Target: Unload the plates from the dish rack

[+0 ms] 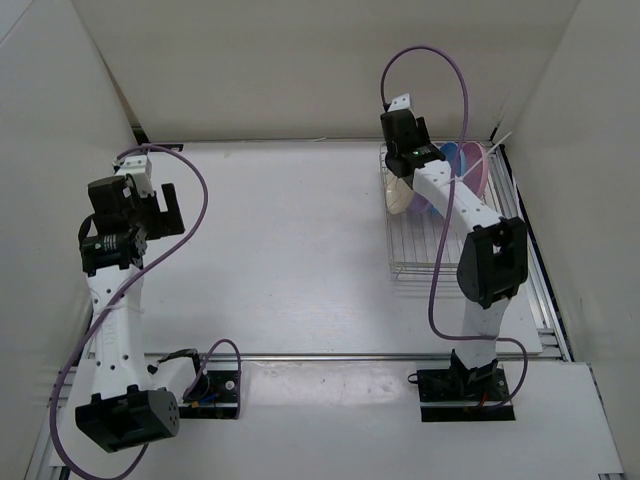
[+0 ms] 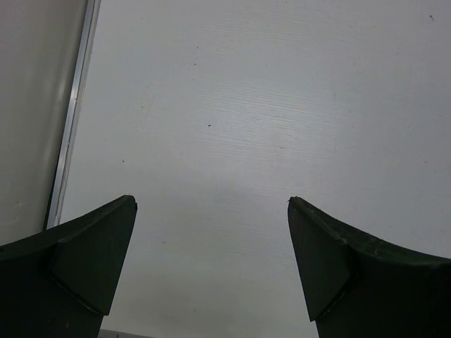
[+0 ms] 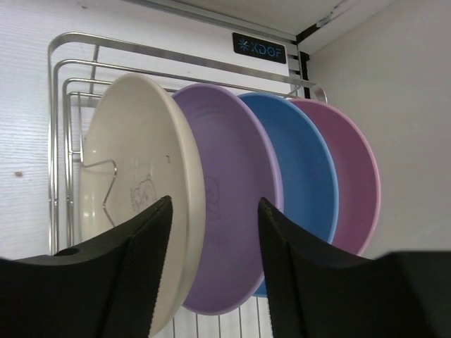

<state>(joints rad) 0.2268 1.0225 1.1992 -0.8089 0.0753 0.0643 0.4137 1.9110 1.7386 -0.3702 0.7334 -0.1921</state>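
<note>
Over at the far right, the right gripper (image 3: 213, 211) is hanging with jaws half open and closing, the upright rim of the cream-white plate (image 3: 134, 162) lying between them in the dish rack (image 3: 55, 127); the left gripper (image 2: 211, 208), fully spread, is hovering well apart.

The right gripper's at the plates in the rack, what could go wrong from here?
The half-open right gripper spans the rim of the cream plate and the purple plate behind it, so closing might pinch both. All four stand packed in the rack, so lifting one could drag or tip its neighbour.
</note>
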